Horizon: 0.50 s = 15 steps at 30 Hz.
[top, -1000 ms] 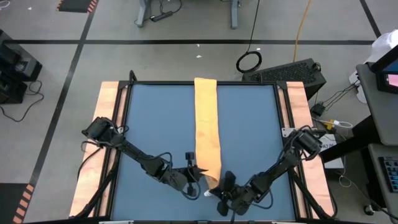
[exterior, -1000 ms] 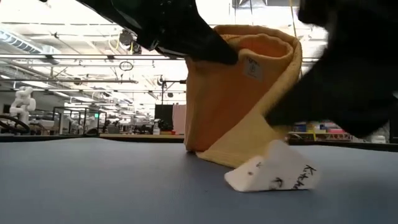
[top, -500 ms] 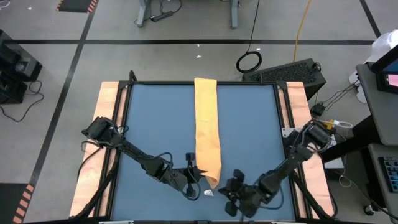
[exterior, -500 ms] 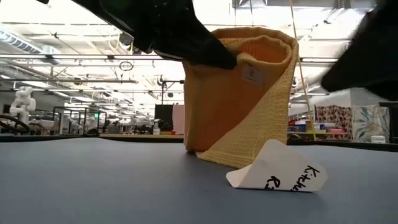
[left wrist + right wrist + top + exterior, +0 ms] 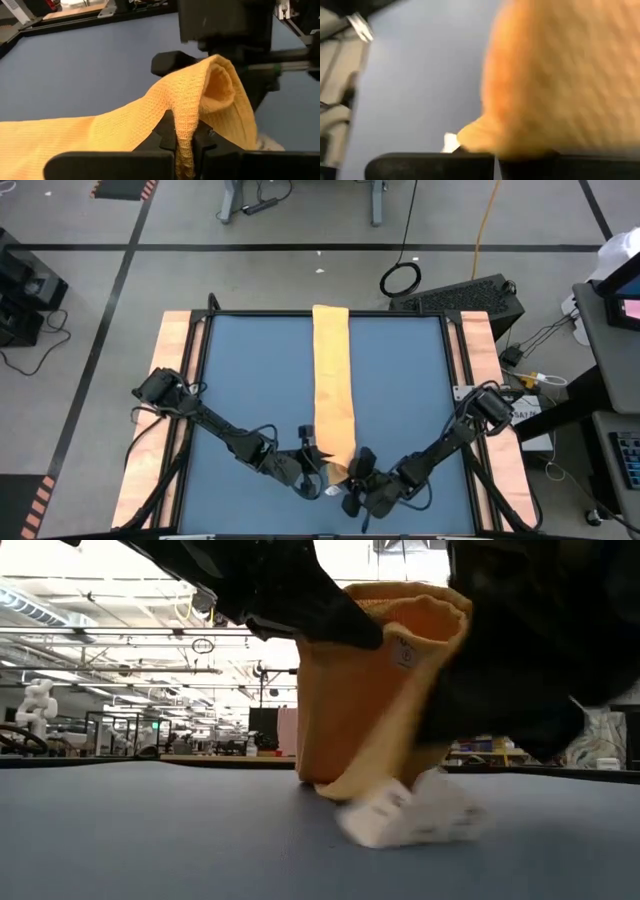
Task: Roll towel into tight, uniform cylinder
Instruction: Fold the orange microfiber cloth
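Observation:
The orange-yellow towel (image 5: 333,385) lies as a long narrow strip down the middle of the blue table, flat from the far edge. Its near end (image 5: 385,690) is raised and curled over, and a small white tag (image 5: 403,653) shows on it. My left gripper (image 5: 184,137) is shut on this raised end from the left. My right gripper (image 5: 353,482), also shut, is against the end's right side (image 5: 455,660). In the low view its dark bulk hides that side. My left gripper pinches a folded ridge of the towel's raised near end (image 5: 183,120) between its two fingers, slanting down from the table's near left. The end stands up off the table in a loop, and the rest of the strip lies flat behind it. My right gripper comes in from the near right, slanting down, with its shut fingers against the right side of the curled end (image 5: 485,135). Whether any cloth lies between the fingers cannot be told, because the view is blurred and the gripper covers the spot.
A white paper label (image 5: 405,820) with writing lies on the table just below the raised end, at the near edge (image 5: 330,492). Bare blue table surface (image 5: 250,380) spreads on both sides of the strip. Wooden rails (image 5: 170,380) border the table.
My right gripper shifted a little to the right, then came back against the towel's raised near end. The curl's right side is now pressed inward. The white paper label has slid a little to the left. My left gripper kept its hold.

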Tool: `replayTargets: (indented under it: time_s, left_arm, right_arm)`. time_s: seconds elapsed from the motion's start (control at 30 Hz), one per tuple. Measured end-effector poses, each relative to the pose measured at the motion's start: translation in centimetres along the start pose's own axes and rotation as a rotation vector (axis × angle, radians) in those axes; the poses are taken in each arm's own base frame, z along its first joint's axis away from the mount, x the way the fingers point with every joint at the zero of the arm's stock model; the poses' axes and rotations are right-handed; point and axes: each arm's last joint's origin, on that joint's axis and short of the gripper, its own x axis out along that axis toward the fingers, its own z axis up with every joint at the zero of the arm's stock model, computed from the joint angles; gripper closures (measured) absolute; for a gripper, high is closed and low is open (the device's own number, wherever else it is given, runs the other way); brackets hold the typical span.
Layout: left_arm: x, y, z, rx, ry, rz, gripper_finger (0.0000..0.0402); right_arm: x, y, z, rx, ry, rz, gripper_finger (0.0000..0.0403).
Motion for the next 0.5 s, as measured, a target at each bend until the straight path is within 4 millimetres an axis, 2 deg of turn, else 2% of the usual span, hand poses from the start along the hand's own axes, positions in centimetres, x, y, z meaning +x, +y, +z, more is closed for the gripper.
replayTargets:
  time_s: [0.23, 0.37, 0.5]
  left_arm:
    - [0.2, -0.2, -1.0, -0.005, 0.076, -0.061, 0.0391]
    - [0.4, -0.7, -1.4, -0.029, 0.111, -0.187, 0.0391]
    - [0.4, -0.7, -1.6, -0.022, 0.131, -0.200, 0.0377]
  right_arm:
    - [0.1, 1.1, 1.2, -0.009, -0.089, 0.098, 0.0403]
    - [0.2, 0.6, 0.7, 0.027, -0.023, 0.070, 0.0403]
    - [0.1, 0.5, 0.2, 0.055, 0.055, 0.083, 0.0403]
